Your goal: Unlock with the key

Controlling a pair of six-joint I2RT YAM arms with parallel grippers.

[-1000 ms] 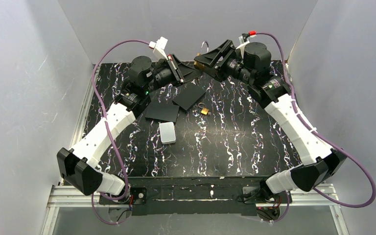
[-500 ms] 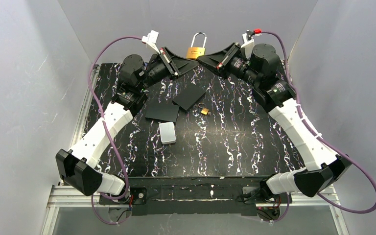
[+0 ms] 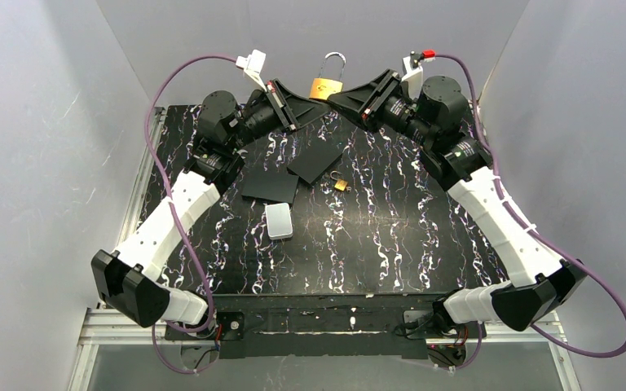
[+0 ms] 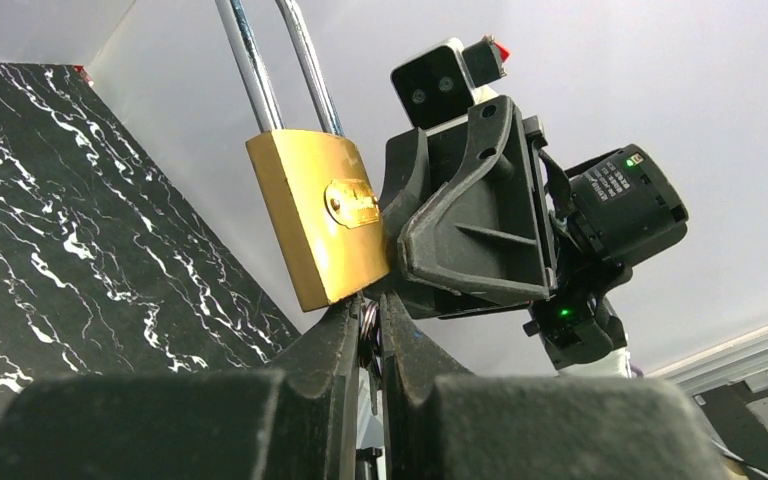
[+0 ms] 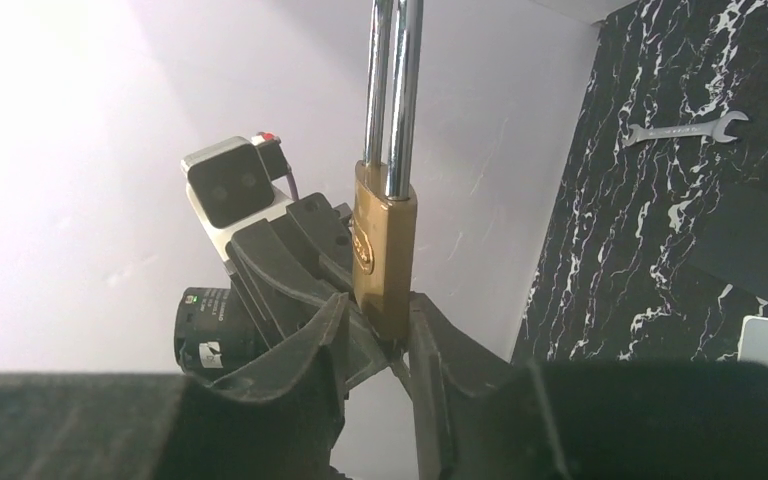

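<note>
A large brass padlock [image 3: 326,87] with a steel shackle hangs upright in the air at the back of the table, between my two grippers. In the left wrist view my left gripper [image 4: 370,305] is shut on the key [image 4: 368,322], whose ring shows between the fingertips right under the padlock [image 4: 315,215]; the blade is hidden. In the right wrist view my right gripper [image 5: 380,300] clasps the lower end of the padlock [image 5: 385,240] from the other side. Both shackle legs run down into the body. From above, the left gripper [image 3: 310,98] and right gripper [image 3: 341,98] meet under the lock.
On the black marbled table [image 3: 391,236] lie a small brass padlock [image 3: 340,182], two flat black plates [image 3: 314,159] [image 3: 269,186] and a pale grey box [image 3: 278,220]. A steel spanner [image 5: 685,130] lies on the table. White walls enclose three sides.
Both grippers have risen at the back, and the padlock, earlier low and mostly hidden between them, now stands upright with its shackle up. Over the last half second little has moved.
</note>
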